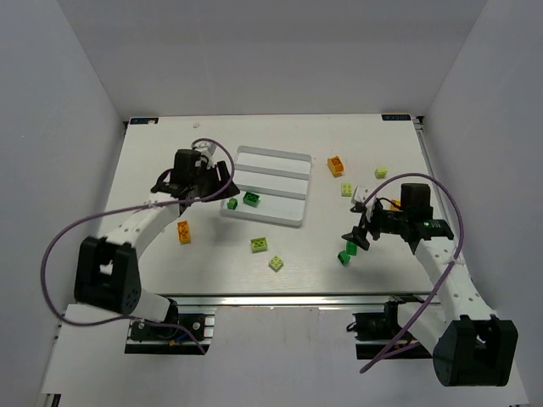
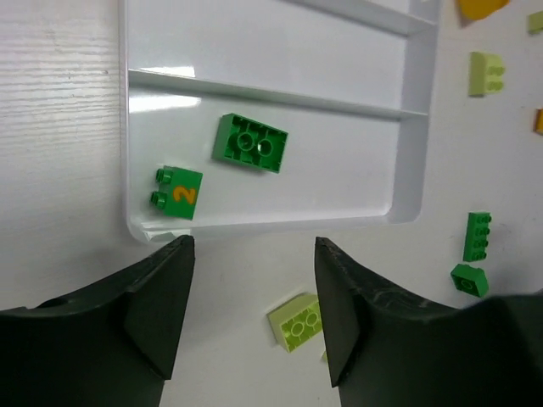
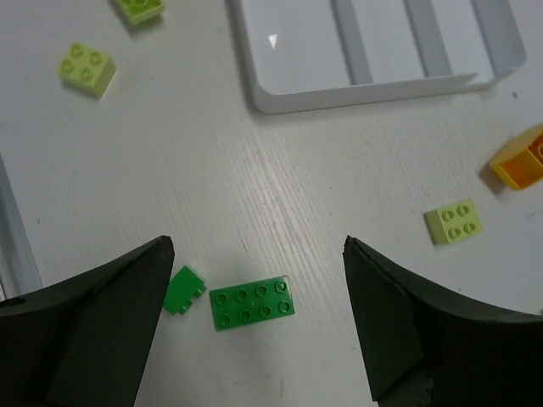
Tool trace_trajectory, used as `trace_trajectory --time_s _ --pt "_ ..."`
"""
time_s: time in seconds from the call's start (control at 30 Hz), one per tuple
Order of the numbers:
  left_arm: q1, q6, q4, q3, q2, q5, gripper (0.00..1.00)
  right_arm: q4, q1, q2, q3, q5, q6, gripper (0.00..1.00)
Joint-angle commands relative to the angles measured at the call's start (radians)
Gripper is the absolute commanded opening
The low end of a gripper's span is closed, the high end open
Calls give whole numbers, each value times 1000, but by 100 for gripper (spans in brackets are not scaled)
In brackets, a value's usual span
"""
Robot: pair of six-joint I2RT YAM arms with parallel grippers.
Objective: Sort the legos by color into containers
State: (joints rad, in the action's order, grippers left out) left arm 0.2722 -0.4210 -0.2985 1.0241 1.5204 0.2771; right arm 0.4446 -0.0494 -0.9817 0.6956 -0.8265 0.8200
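Item: colour sort, dark green lot in hand, by the look of it. Landmark: white tray (image 1: 271,155), three long compartments. Its near compartment (image 2: 339,170) holds two dark green bricks, one flat (image 2: 249,143) and one marked "2" (image 2: 179,192) by the left end; the other two compartments show bare. Left gripper (image 2: 254,314): just outside the tray's near rim, fingers apart, nothing between them. Right gripper (image 3: 257,250): well to the right of the tray and nearer the arm bases, fingers apart and empty, poised over a long dark green brick (image 3: 252,303) with a small dark green brick (image 3: 183,290) just beside it. Next move, as judged: lower the right gripper, straddle the long brick squarely clear of its small neighbour, close, and carry it to the near compartment. Unsorted: three orange bricks, one left of the tray (image 1: 183,231) and two to its right (image 1: 337,164); pale yellow-green bricks (image 1: 260,244) on the arm side and to the right. Surface: white table (image 1: 170,153), faintly grained. Room: plain white walls (image 1: 76,76) on three sides.
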Motion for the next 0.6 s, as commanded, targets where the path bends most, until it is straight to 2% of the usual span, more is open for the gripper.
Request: trace_trajectory --time_s 0.0,0.1,0.23,0.27,0.3,0.33,0.4,0.43,0.57 --pt "-7 54 68 -109 -268 39 67 156 -17 22 -24 -41 430 87" --pt "-7 100 116 -209 -386 31 69 209 -29 -49 -13 67 609 89" --pt "2 136 84 -219 -511 -50 75 253 -44 -169 57 122 605 85" --pt "2 143 81 -214 -519 -56 76 221 -44 -176 59 128 556 85" --pt "2 149 79 -208 -526 -61 76 171 -50 -181 58 145 378 83" --pt "2 151 69 -205 -538 -65 77 113 -55 -181 59 147 305 79" --pt "2 154 65 -197 -549 -78 77 108 -72 -170 64 142 181 76" --pt "2 154 67 -200 -554 -79 77 67 -78 -163 58 154 119 70" --pt "2 153 76 -205 -589 -81 77 19 -116 -103 22 220 -94 64"
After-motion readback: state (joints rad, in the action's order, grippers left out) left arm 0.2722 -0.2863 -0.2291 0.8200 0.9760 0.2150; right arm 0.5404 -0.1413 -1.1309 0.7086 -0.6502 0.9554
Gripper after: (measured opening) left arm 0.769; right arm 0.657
